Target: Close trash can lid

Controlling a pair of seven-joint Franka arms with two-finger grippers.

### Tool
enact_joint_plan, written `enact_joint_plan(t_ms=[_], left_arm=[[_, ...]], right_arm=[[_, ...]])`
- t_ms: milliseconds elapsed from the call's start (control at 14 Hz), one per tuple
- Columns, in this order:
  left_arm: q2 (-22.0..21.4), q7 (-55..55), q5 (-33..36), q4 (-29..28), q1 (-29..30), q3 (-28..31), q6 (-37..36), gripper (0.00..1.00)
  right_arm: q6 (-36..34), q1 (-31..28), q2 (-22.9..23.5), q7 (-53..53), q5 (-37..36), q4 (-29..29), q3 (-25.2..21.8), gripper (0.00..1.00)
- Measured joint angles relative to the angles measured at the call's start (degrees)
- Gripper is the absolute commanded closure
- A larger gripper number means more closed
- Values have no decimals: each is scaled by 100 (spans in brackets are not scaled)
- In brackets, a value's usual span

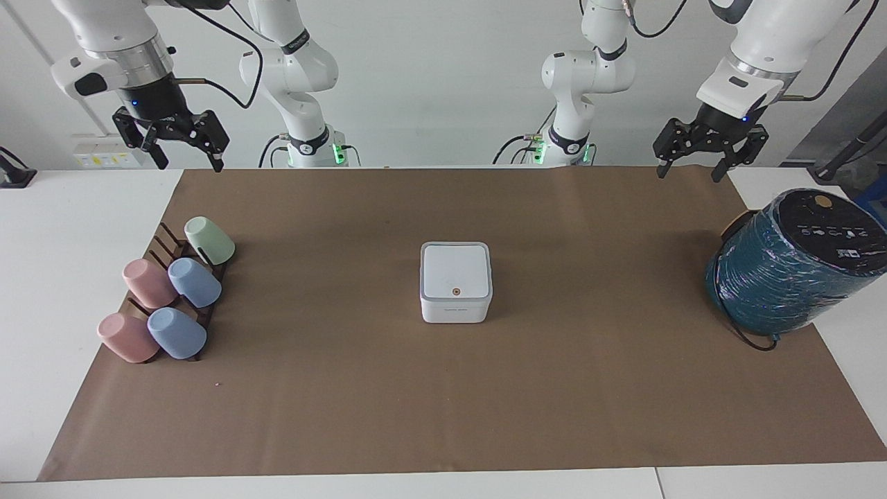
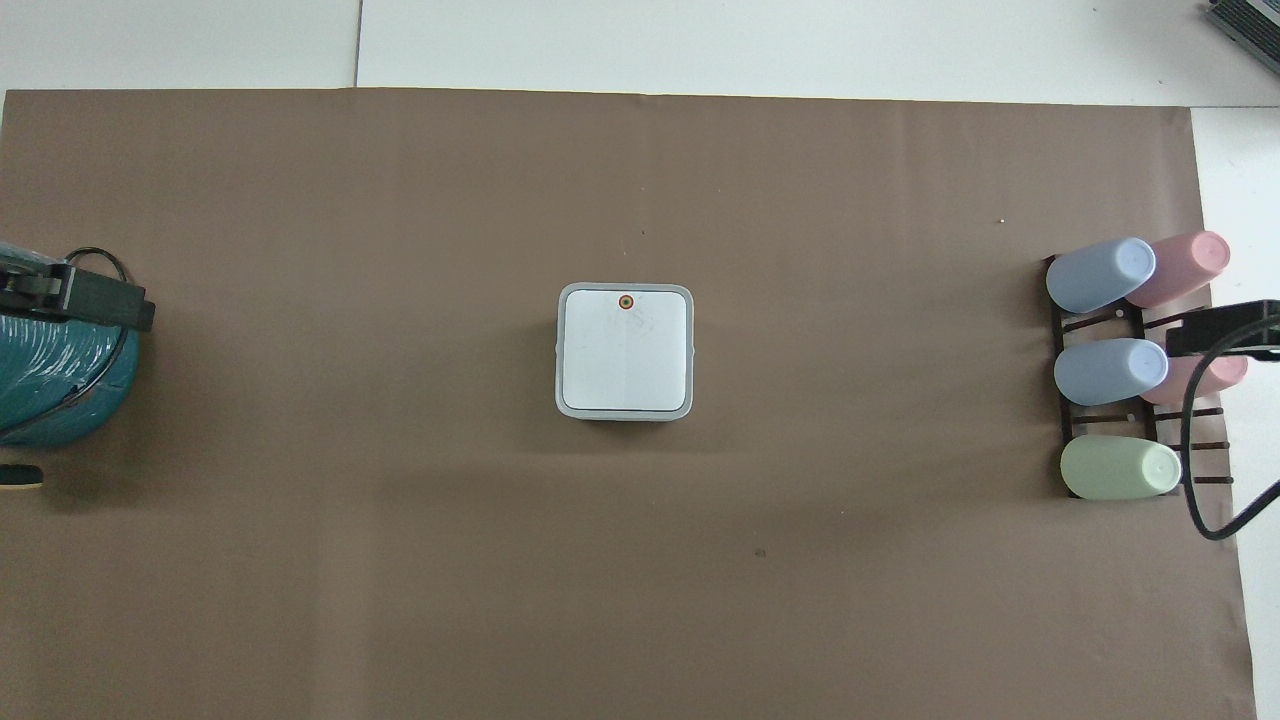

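A white trash can (image 1: 455,305) has a white lid (image 1: 455,271) with an orange dot. The paper (image 1: 346,388) is brown, the wrapped cylinder (image 1: 776,284) teal; the cups (image 1: 170,298) are pink, blue and green.
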Motion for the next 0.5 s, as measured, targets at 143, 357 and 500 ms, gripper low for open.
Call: enact_joint_plan(t_ms=[143,357,500], left_arm=[[-32,0,0,-1,69,37,-166,0],[-64,0,0,-55,103,43,-211,0],[-66,0,0,-70,104,41,-213,0]], right_arm=[[0,0,0,0,0,0,0,0],[0,0,0,0,0,0,0,0],[0,0,0,0,0,0,0,0]])
